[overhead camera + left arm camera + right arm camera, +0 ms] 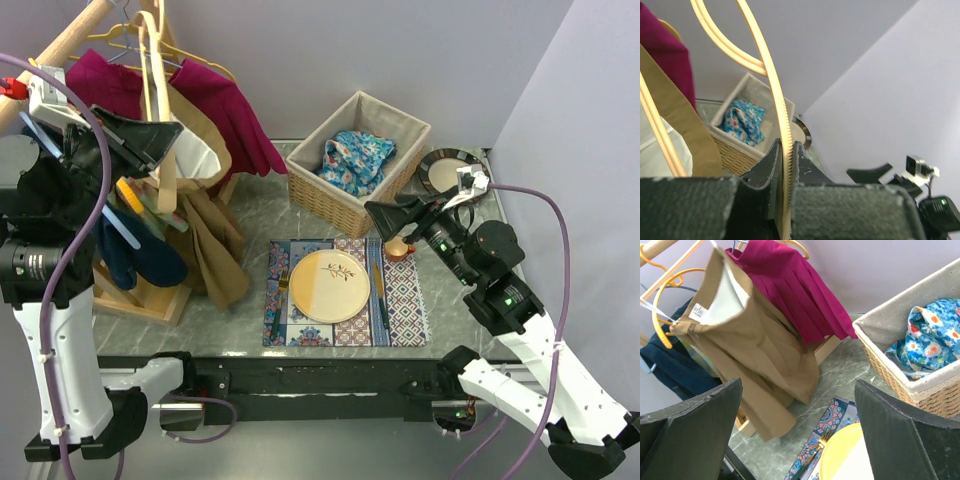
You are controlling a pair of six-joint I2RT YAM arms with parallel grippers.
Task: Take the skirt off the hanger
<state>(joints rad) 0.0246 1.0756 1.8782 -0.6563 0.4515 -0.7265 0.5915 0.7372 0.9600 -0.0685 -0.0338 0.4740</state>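
Left gripper [785,152] clenched on the wooden hanger [781,115], tan skirt [207,235] on it.
The skirt hangs at the clothes rack [70,35], left of the wicker basket [330,195]; my right gripper [385,214] hovers wide open over the bench [455,320].

"Where does the overhead camera look from?"
"High at the near edge, tilted down and toward the far side, taking in the whole surface [452,300]."
"And the left wrist one?"
"Right up against the left pincer [786,146], angled downward past the hanger [777,100], facing far and right."
"The right wrist?"
"It sits behind the right pincer [797,385], farther off, facing left at the tan skirt [755,345]."
"Do they share anything?"
"The wicker basket [340,195] shows in all three. The left wrist view also catches the right arm [935,207]."
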